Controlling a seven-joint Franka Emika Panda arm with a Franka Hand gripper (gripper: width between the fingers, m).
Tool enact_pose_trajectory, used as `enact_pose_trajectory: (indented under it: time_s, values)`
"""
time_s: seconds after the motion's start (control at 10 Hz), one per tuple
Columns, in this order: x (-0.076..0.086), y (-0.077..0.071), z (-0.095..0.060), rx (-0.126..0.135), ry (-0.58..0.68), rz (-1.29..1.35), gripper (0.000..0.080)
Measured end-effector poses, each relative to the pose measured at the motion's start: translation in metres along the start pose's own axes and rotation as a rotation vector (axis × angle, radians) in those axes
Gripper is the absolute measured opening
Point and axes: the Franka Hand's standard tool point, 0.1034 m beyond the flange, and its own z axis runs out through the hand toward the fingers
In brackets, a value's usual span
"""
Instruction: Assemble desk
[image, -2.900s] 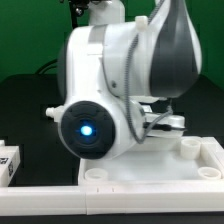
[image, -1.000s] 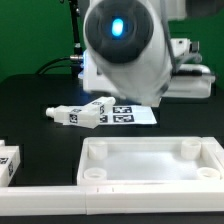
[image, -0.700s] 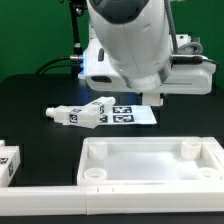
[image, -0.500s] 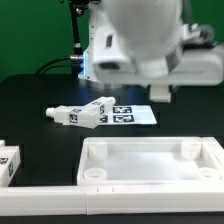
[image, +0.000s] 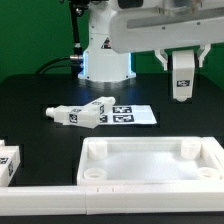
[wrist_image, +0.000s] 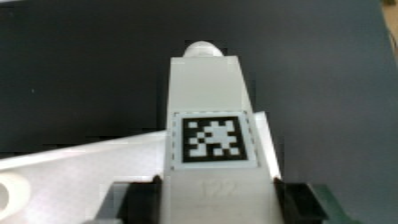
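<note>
The white desk tabletop (image: 150, 165) lies at the front of the black table, rim up, with round corner sockets. My gripper (image: 181, 70) is shut on a white square-section desk leg (image: 181, 79) and holds it upright, high above the tabletop's far right corner. In the wrist view the held leg (wrist_image: 214, 120) runs away from the camera with a black-and-white tag on its face and a rounded tip, clamped between both fingers (wrist_image: 132, 198). A corner of the tabletop (wrist_image: 71, 170) shows below it. Two more tagged legs (image: 85, 112) lie together on the table behind the tabletop.
The marker board (image: 135, 114) lies flat behind the tabletop, beside the loose legs. Another tagged white part (image: 8, 165) sits at the exterior view's left edge. A long white rail (image: 40, 200) runs along the front. The robot base (image: 105, 50) stands at the back.
The arm has swung up and toward the exterior view's right, uncovering the table. The gripper with the leg now hangs in view above the tabletop's far right corner.
</note>
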Motion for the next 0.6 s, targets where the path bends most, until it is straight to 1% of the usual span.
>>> enact_pose_trajectory:
  time_s: [0.1,0.2,0.3,0.4,0.5,0.6]
  values:
    - [0.017,-0.002,-0.009,0.0,0.074,-0.018,0.0284]
    - [0.033,-0.006,-0.022,-0.015,0.139,-0.055,0.0284]
    - [0.05,-0.007,-0.032,-0.037,0.196,-0.138,0.0284]
    - [0.063,-0.01,-0.041,-0.037,0.294,-0.188,0.0284]
    - [0.063,-0.009,-0.04,-0.034,0.369,-0.184,0.0284]
    - [0.062,-0.008,-0.038,-0.035,0.4,-0.183,0.0284]
